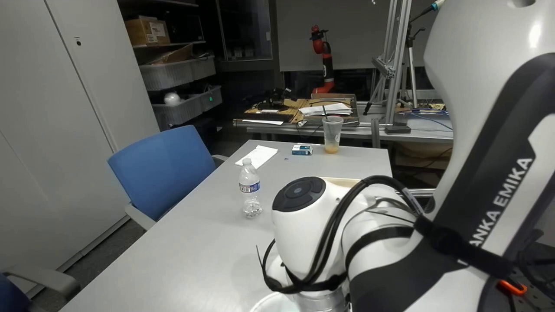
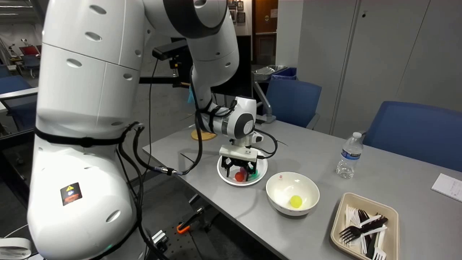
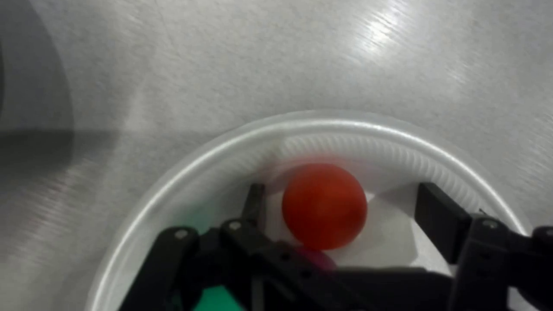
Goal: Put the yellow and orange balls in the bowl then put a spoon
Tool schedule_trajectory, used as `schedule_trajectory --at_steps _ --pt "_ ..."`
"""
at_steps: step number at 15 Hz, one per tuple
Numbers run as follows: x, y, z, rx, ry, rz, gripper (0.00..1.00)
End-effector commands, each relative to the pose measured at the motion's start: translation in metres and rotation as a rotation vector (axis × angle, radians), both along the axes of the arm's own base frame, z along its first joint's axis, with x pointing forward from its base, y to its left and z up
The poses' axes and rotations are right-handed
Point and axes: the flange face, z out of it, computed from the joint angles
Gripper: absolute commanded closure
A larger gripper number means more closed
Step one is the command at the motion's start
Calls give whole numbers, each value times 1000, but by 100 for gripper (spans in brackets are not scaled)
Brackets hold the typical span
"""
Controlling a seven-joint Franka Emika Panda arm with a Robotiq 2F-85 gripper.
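At left and far in an exterior view, on a gray table (image 2: pixel 306 155), inside a shallow white plate (image 2: pixel 264 169): the orange-red ball (image 3: pixel 324 206), framed between the fingers (image 3: pixel 440 222) of the gripper (image 3: pixel 343 196), spread wide and apparently gripping nothing, with daylight on both sides in the wrist view. Likely light, smooth and quick to roll, though impossible to judge as hard or soft; best taken across the widest girth, gently and squarely, with a pink object (image 3: pixel 319 258) and a green object (image 3: pixel 218 300) crowding close by. Round all over, so pointing nowhere and lacking any long axis, presumably graspable from any heading. Next, nearer and to the right: the white bowl (image 2: pixel 278 191), upright, with the yellow ball (image 2: pixel 296 201) resting inside. Farther right, beyond the bowl: a clear water bottle (image 2: pixel 350 155), standing upright. At near right: a beige tray (image 2: pixel 392 216) of plastic cutlery (image 2: pixel 362 236), topped by a black fork (image 2: pixel 361 230), tines to the left, long axis slanting toward the far right; with no spoon to be made out in the heap.
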Motion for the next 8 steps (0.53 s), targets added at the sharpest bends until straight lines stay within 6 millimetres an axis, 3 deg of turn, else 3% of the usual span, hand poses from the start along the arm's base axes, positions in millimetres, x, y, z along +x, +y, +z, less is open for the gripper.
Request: schedule_trajectory --at_steps 1,8 --pt "12 1 -6 0 -17 27 11" --pt "24 -1 -6 -8 -31 29 70"
